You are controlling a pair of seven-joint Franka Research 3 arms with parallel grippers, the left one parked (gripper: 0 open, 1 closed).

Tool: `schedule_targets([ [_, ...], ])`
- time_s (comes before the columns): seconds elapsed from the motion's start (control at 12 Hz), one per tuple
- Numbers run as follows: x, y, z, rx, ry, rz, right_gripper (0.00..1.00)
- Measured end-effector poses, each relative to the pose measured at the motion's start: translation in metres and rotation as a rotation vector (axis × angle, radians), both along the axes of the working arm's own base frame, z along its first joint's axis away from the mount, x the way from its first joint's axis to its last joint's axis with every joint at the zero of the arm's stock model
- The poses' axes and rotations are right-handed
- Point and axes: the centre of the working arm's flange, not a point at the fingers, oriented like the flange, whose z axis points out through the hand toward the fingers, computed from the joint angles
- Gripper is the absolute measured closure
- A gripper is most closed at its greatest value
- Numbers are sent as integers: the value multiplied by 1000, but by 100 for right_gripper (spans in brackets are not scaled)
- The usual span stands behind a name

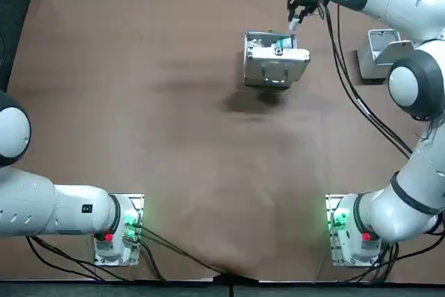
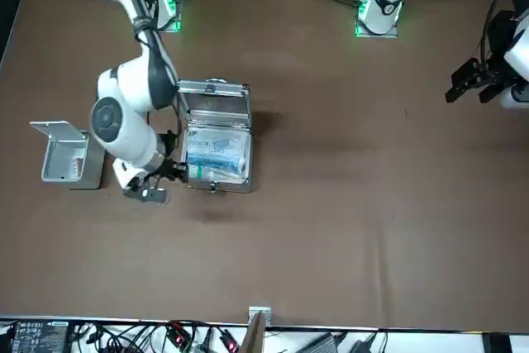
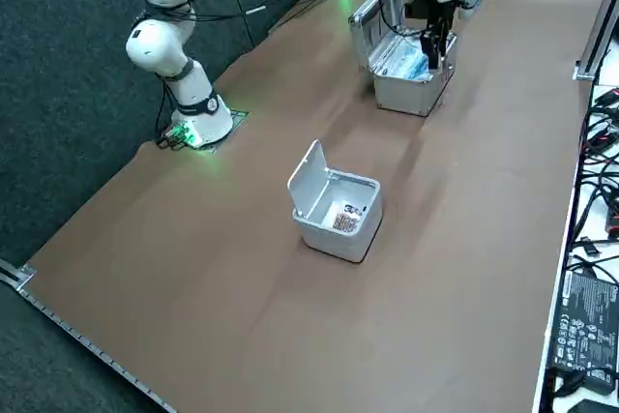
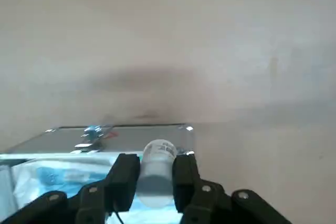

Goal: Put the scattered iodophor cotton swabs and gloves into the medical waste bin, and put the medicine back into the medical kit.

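The silver medical kit lies open at the far middle of the table, with blue-and-white packets inside. My right gripper hangs just above the kit's far right corner, shut on a small white medicine bottle. In the right wrist view the black fingers clamp the bottle on both sides, over the kit's open tray. The front view shows the gripper beside the kit. From the right side, the gripper is over the kit.
The small grey waste bin stands at the far right with its lid up; some items lie inside the bin. Cables trail from my right arm across the far right of the table. No loose swabs or gloves show on the brown tabletop.
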Motion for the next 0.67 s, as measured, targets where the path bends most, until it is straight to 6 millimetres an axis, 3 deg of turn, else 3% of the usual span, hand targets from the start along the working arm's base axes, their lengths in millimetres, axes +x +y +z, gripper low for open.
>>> schedule_targets([
  [0.42,-25,62,-3,-1,8,36,61],
  [0.67,-34,85,-13,-5,16,69,61],
])
